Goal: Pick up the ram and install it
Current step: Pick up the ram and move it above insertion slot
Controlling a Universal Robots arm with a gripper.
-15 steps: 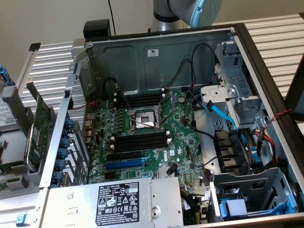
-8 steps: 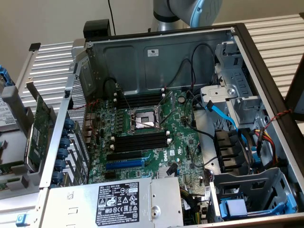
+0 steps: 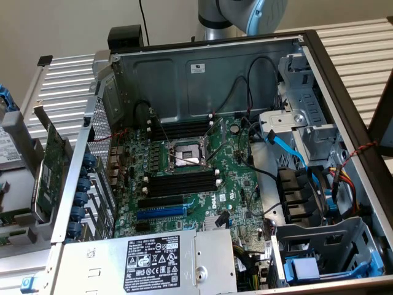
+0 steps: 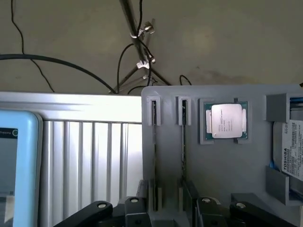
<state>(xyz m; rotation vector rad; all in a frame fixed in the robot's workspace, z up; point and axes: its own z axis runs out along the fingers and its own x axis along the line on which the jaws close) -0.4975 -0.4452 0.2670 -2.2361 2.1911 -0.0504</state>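
Note:
In the wrist view, two thin dark sticks stand on edge in narrow slots of a grey holder (image 4: 218,165). I take them for ram: one ram stick (image 4: 154,156) and a second ram stick (image 4: 183,156) beside it. My gripper (image 4: 168,213) hovers over their near ends, open, with one black finger (image 4: 135,208) outside each stick and nothing gripped. In the exterior view the open computer case shows the motherboard (image 3: 233,190) with black memory slots (image 3: 184,130) above and further memory slots (image 3: 181,181) below the CPU socket (image 3: 187,153).
A CPU chip (image 4: 226,121) and a hard drive (image 4: 289,149) sit in the holder beside the sticks. A green expansion card (image 3: 52,166) stands at the exterior view's left, outside the case. Cables, a blue SATA lead (image 3: 288,147) and drive cages crowd the case's right. The power supply (image 3: 153,261) lies in front.

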